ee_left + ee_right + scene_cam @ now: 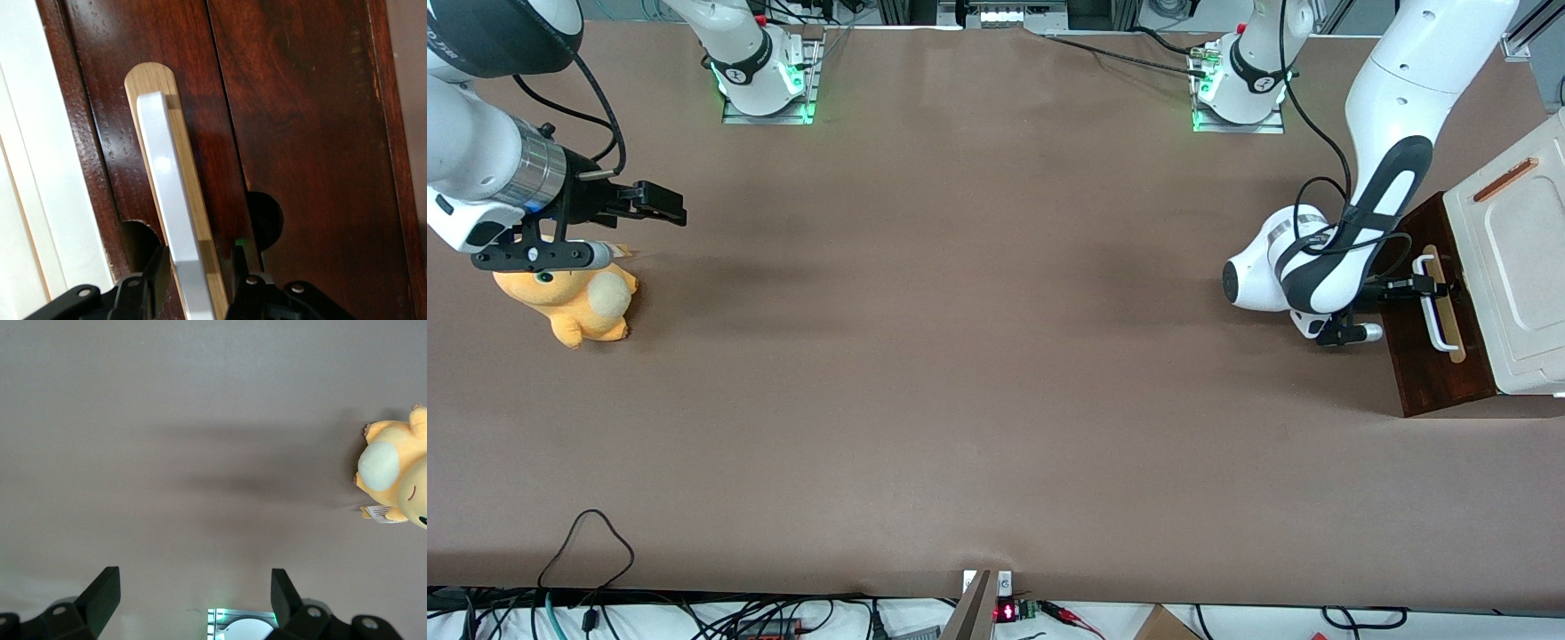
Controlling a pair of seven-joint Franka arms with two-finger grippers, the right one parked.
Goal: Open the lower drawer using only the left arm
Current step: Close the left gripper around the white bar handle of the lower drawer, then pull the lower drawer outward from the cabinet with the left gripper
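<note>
Your gripper [195, 277] sits right at the drawer [300, 133] front, fingers [155, 273] partly open either side of the white handle [170, 200] but not yet pinching it — set to close and pull. That drawer stands shut under the cream cabinet [1516, 267] at the working arm's end of the brown table [960, 356]; a yellow plush [578, 302] lies toward the parked arm's end.

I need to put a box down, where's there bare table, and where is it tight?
Bare table runs from the orange plush toy to the left arm. It is crowded at the lower drawer, where the gripper straddles the white handle, fingers partly open.
</note>
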